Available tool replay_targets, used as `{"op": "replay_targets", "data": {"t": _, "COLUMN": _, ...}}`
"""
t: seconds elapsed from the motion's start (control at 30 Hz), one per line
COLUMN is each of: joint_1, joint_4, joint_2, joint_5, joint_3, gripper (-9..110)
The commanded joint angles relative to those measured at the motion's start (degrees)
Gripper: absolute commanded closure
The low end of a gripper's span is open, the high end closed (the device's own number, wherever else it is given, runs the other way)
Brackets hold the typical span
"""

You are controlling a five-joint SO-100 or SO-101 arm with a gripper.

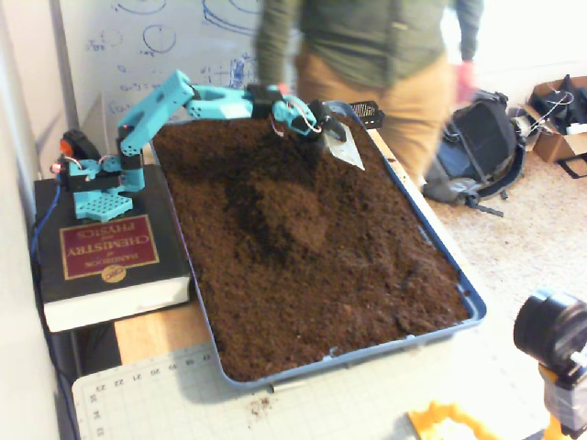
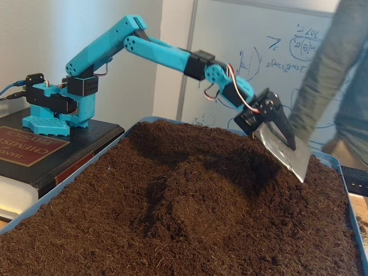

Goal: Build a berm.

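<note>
The berm [image 1: 295, 215] is a low raised ridge of dark brown soil in the middle of the blue tray [image 1: 367, 352]; in the lower fixed view the berm [image 2: 190, 192] rises with a shaded hollow behind it. My gripper [image 1: 332, 126] is at the far right side of the tray, lifted clear of the soil and shut on a metal scoop blade [image 1: 349, 149]. From the lower fixed view, the gripper [image 2: 270, 115] holds the blade [image 2: 286, 154] slanting down to the right, its tip just above the soil.
The arm's base [image 1: 92, 179] stands on a thick black book [image 1: 105, 261] left of the tray. A person [image 1: 385, 64] moves close behind the tray's far right corner. A backpack [image 1: 481, 151] lies on the floor, and a camera [image 1: 553, 335] stands front right.
</note>
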Motion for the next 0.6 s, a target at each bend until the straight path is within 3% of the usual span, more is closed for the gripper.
{"op": "replay_targets", "data": {"t": 0.0, "joint_1": -2.37, "joint_4": -7.82, "joint_2": 0.70, "joint_5": 0.35, "joint_3": -2.37, "gripper": 101}}
{"op": "replay_targets", "data": {"t": 0.57, "joint_1": -10.81, "joint_4": -18.54, "joint_2": -14.68, "joint_5": -0.35, "joint_3": -2.46, "gripper": 101}}
